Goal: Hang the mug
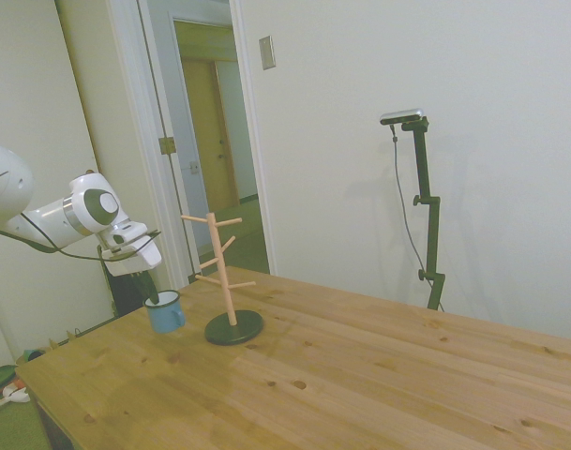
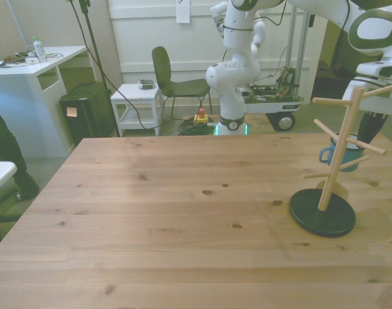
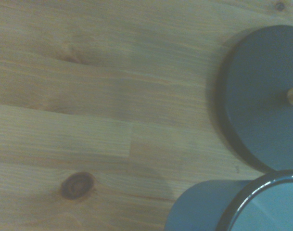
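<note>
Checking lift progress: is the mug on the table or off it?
Off it. The mug hangs above its shadow beside the stand.

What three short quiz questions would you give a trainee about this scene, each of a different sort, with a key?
1. True or false: the mug already hangs on a peg of the wooden peg stand.
2. What colour is the stand's round base? A) black B) white C) red
3. Fill in: the gripper is shut on the ____.

Key: 1 false, the mug is held beside the stand; 2 A; 3 mug.
</note>
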`<state>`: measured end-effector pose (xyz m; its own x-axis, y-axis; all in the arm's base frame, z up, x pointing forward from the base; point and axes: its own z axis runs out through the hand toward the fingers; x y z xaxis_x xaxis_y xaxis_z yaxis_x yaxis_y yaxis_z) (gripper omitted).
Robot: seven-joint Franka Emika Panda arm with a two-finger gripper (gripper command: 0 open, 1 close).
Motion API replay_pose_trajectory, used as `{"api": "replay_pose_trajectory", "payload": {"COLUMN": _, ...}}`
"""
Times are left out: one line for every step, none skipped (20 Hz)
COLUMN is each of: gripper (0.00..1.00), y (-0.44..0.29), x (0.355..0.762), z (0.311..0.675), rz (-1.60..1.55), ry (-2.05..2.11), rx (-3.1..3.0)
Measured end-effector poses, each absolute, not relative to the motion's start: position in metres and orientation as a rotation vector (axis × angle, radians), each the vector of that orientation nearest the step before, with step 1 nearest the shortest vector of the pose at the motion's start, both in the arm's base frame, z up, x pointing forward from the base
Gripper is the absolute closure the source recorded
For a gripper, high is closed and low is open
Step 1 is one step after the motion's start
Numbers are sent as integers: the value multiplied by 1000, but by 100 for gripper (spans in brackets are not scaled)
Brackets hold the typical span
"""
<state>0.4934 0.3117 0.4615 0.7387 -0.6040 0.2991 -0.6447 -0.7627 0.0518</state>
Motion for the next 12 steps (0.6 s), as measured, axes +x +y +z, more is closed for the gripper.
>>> {"api": "replay_pose_trajectory", "payload": {"gripper": 100, "y": 306, "x": 488, "z": 470, "rz": 406, "ry": -993, "rx": 2785}}
{"api": "replay_pose_trajectory", "payload": {"gripper": 100, "y": 300, "x": 482, "z": 481, "rz": 413, "ry": -977, "rx": 2784}}
{"api": "replay_pose_trajectory", "payload": {"gripper": 100, "y": 293, "x": 476, "z": 492, "rz": 421, "ry": -963, "rx": 2783}}
{"api": "replay_pose_trajectory", "payload": {"gripper": 100, "y": 287, "x": 470, "z": 503, "rz": 429, "ry": -947, "rx": 2783}}
{"api": "replay_pose_trajectory", "payload": {"gripper": 100, "y": 279, "x": 465, "z": 513, "rz": 437, "ry": -938, "rx": 2782}}
{"api": "replay_pose_trajectory", "payload": {"gripper": 100, "y": 272, "x": 461, "z": 522, "rz": 443, "ry": -929, "rx": 2782}}
{"api": "replay_pose_trajectory", "payload": {"gripper": 100, "y": 265, "x": 457, "z": 531, "rz": 450, "ry": -925, "rx": 2782}}
{"api": "replay_pose_trajectory", "payload": {"gripper": 100, "y": 258, "x": 455, "z": 539, "rz": 455, "ry": -920, "rx": 2785}}
{"api": "replay_pose_trajectory", "payload": {"gripper": 100, "y": 251, "x": 453, "z": 545, "rz": 457, "ry": -919, "rx": 2787}}
{"api": "replay_pose_trajectory", "payload": {"gripper": 100, "y": 245, "x": 452, "z": 550, "rz": 457, "ry": -915, "rx": 2790}}
{"api": "replay_pose_trajectory", "payload": {"gripper": 100, "y": 239, "x": 452, "z": 556, "rz": 456, "ry": -916, "rx": 2794}}
{"api": "replay_pose_trajectory", "payload": {"gripper": 100, "y": 234, "x": 452, "z": 560, "rz": 452, "ry": -915, "rx": 2799}}
